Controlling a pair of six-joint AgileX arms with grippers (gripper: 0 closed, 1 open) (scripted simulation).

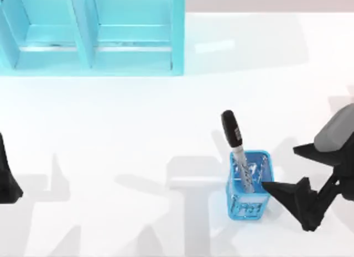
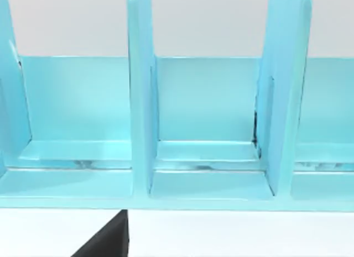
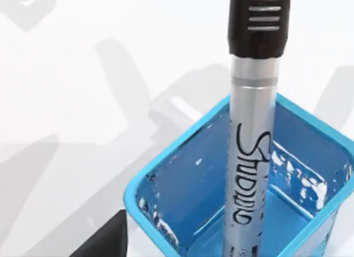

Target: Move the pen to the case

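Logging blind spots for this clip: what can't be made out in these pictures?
- Pen: its lower tip, in the top and right wrist views, is hidden inside the blue holder.
- Left hand: cut off by the top view's left edge; fingers unreadable.
- Light blue case: cut off by the top view's upper edge.
- Right hand: whether it touches the holder is unclear.

A white table [image 1: 110, 152] fills the scene, crossed by soft grey shadows. At its far left stands a pale turquoise shelf [image 1: 133, 61] - open-fronted, with upright dividers splitting it into side-by-side bays. Seen closer, the shelf [image 2: 141, 130] has glossy walls and a low step along each bay's floor - white table [image 2: 232, 235] lies before it.
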